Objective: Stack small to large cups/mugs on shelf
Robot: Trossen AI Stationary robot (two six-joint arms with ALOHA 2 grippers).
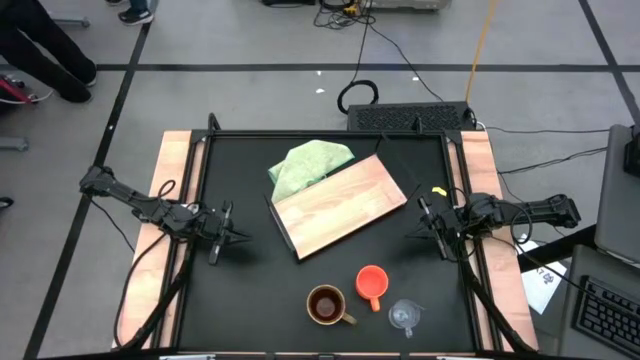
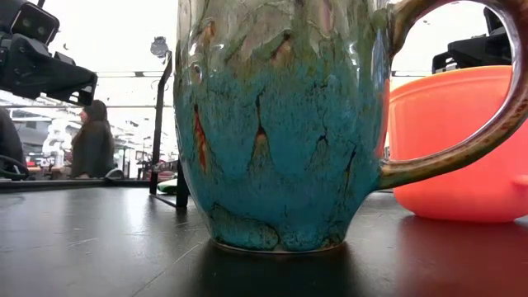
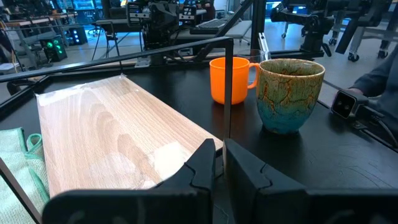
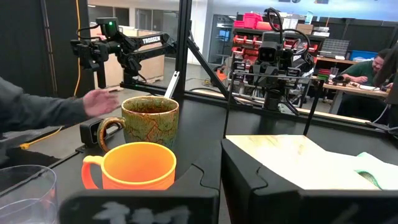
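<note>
The brown-and-teal glazed mug stands upright near the table's near edge, its handle toward the right; it fills the low view. The orange handled cup stands just to its right, and the small clear glass cup stands right of that. The light wooden board lies flat and askew at the table's middle. My left gripper is shut and empty at the table's left, left of the board. My right gripper is shut and empty at the right, beside the board's right end.
A light green cloth lies crumpled at the board's far-left side. A person's hand and sleeve show beyond the table's near edge, close to the mug. A small camera sits at the near edge. Bare black table lies left of the mug.
</note>
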